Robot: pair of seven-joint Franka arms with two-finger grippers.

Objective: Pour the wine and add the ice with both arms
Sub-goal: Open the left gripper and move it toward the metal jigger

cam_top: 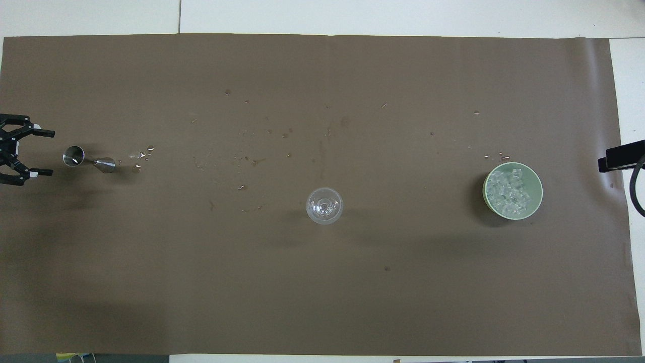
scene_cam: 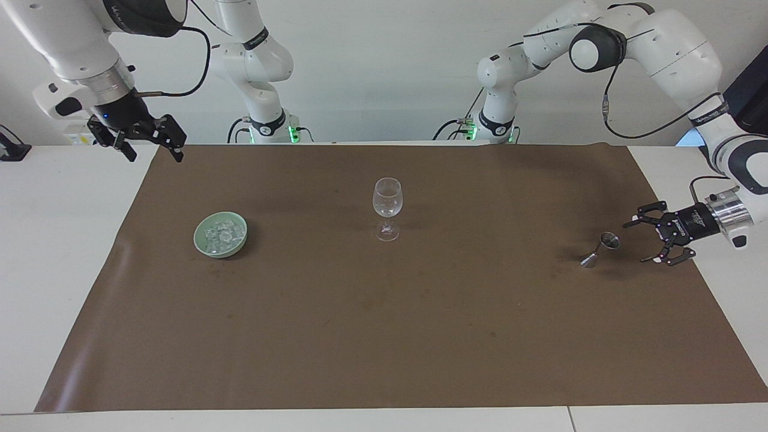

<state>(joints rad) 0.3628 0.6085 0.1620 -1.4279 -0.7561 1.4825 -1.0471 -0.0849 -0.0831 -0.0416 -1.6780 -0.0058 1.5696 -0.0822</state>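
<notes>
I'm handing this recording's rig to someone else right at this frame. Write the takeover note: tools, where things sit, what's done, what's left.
Left tool: open, low beside the metal jigger, not touching it.
Right tool: open, waiting over the mat's edge at its own end.
Stemmed glass: upright mid-mat, no wine visible in it.
Ice: piled in the green bowl toward the right arm's end.
Done: nothing picked up.
Left: grasp the jigger, pour into the glass, then add ice.
</notes>
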